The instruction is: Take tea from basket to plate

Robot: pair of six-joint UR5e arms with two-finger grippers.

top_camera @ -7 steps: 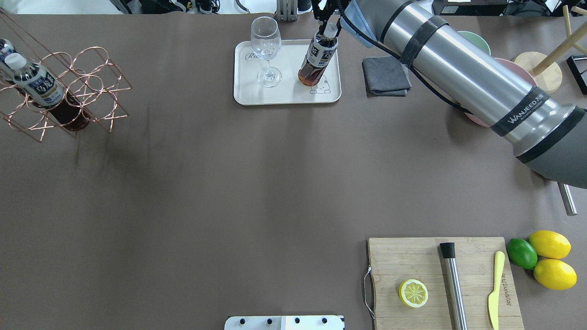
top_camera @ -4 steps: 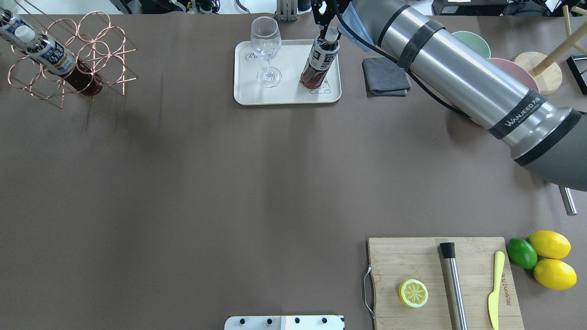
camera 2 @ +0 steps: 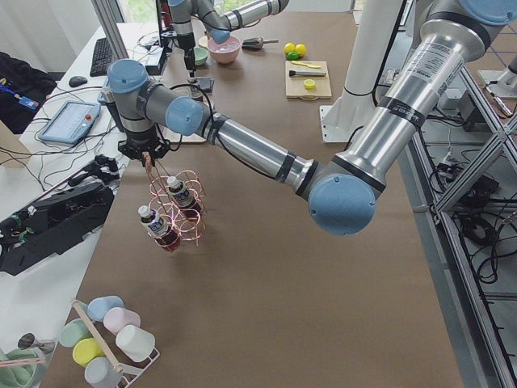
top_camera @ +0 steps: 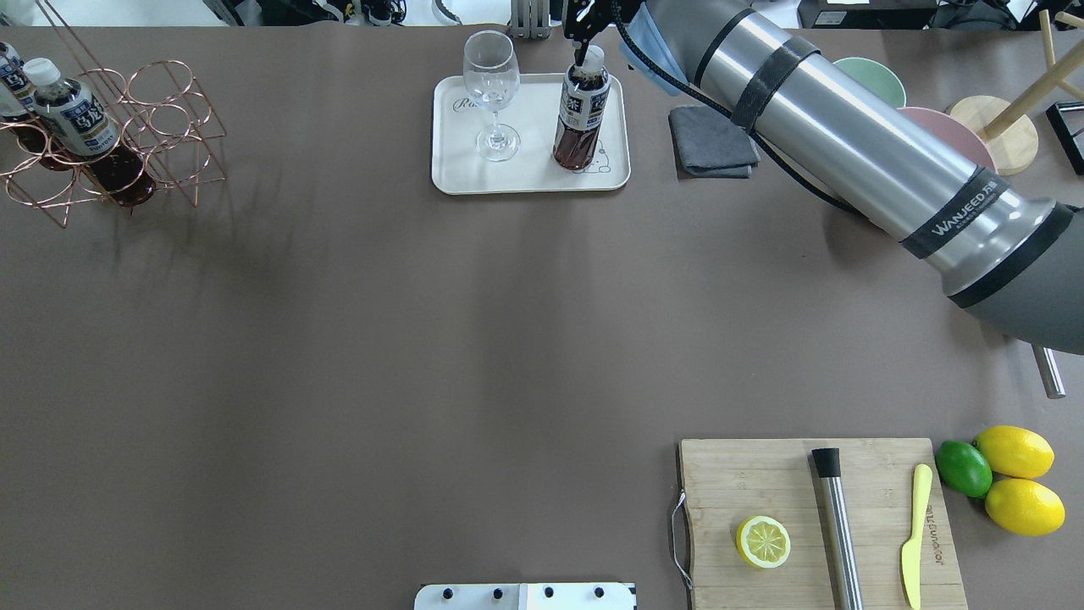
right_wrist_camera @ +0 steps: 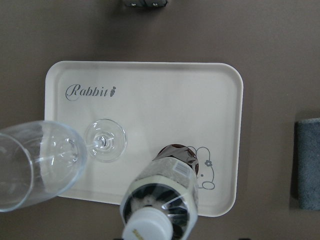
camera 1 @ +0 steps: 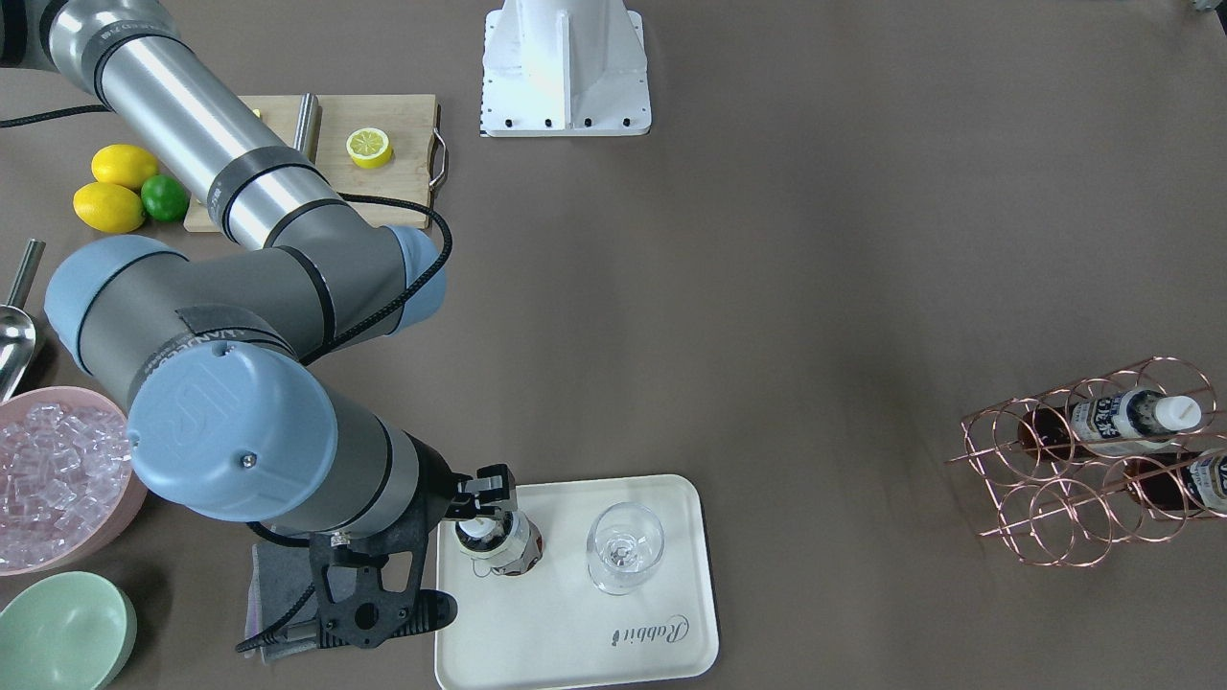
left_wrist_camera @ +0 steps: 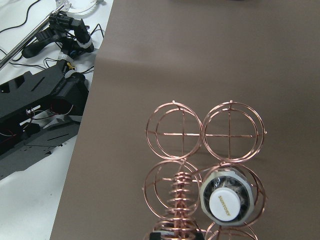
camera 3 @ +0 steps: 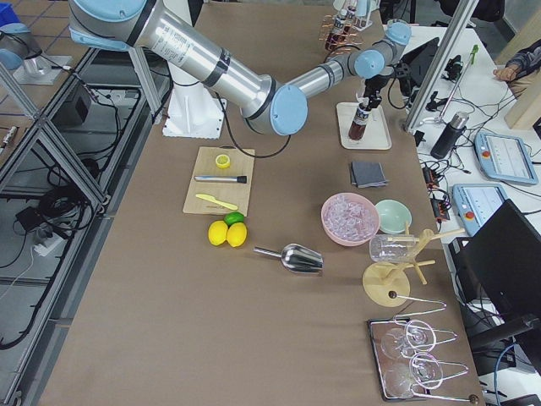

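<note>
Tea bottle [top_camera: 581,114] stands upright on plate [top_camera: 529,174], beside wine glass [top_camera: 491,76]. Right claw [top_camera: 586,52] opening around its cap. Left claw [camera 2: 150,158] grips basket [top_camera: 127,144] handle. Two more bottles [top_camera: 72,119] sit inside.

Your right arm [top_camera: 847,135] is a polished silver tube wrapped in black straps, one band [top_camera: 965,213] lettered "WANJEED" in white. Its joints are dark grey housings with pale blue caps [camera 1: 230,441], and you can spot a small screw [camera 1: 247,459] on the nearest one. A thin black cable [camera 1: 444,235] runs along it towards the black right gripper [top_camera: 587,49]. Your left arm [camera 2: 250,149] has the same silver, grey and blue.
</note>
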